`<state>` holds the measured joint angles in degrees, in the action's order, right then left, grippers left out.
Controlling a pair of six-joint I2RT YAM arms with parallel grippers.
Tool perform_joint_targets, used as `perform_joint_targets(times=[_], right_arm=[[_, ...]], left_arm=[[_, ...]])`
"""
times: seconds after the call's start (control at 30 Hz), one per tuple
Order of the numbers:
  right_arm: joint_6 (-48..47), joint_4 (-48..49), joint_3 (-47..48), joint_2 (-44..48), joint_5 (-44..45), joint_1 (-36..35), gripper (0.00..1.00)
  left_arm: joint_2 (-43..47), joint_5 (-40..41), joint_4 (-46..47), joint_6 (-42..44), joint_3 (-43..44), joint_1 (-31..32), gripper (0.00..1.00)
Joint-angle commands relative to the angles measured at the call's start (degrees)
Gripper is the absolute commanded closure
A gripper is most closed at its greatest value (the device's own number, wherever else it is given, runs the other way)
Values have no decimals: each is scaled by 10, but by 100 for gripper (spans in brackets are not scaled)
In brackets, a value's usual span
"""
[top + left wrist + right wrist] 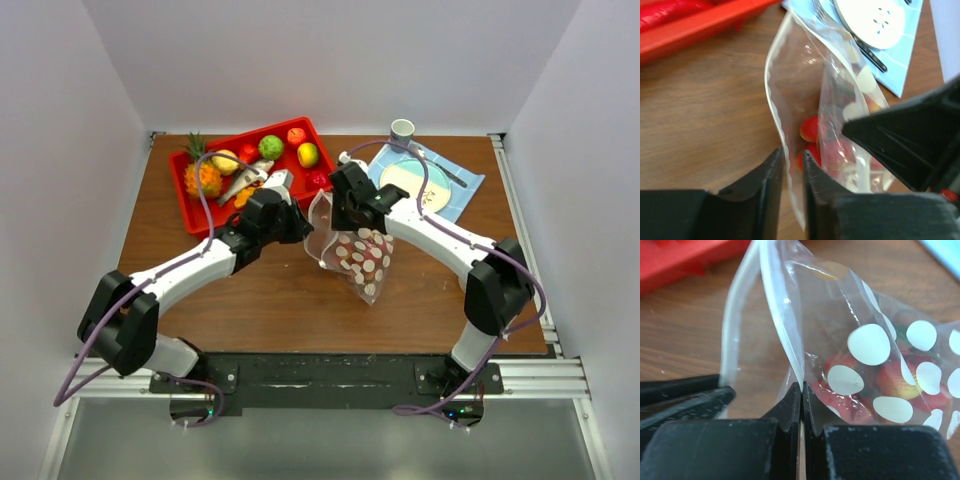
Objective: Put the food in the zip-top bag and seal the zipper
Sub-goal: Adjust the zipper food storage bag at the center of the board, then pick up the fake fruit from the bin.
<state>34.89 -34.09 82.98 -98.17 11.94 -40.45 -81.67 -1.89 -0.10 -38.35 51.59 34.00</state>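
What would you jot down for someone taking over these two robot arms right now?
Left gripper: slightly open, with one edge of the zip-top bag in the gap.
Right gripper: shut on the bag's other edge, so the mouth gapes.
Food: a few red fruits are inside the bag. Several more, such as a green fruit, lie in the red tray.
Done: part of the food is bagged.
Left to do: bag the rest, then press the zipper shut. It is unsealed.
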Motion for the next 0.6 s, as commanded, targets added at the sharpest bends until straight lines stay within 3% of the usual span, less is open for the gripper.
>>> perform_joint_targets(times=[0.0,0.17,0.33,0.57], right_arm=[[14,51,10,37,-20,-2,100],[19,62,9,57,-37,-2,100],[24,75,-4,77,-60,-2,100],[-17,28,-7,142,-6,-2,100]], left_arm=[[39,36,23,18,15,-24,68],[61,117,-29,63,72,-81,53],[-2,182,-29,152,131,-142,42],[-103,146,62,206,202,-184,31]])
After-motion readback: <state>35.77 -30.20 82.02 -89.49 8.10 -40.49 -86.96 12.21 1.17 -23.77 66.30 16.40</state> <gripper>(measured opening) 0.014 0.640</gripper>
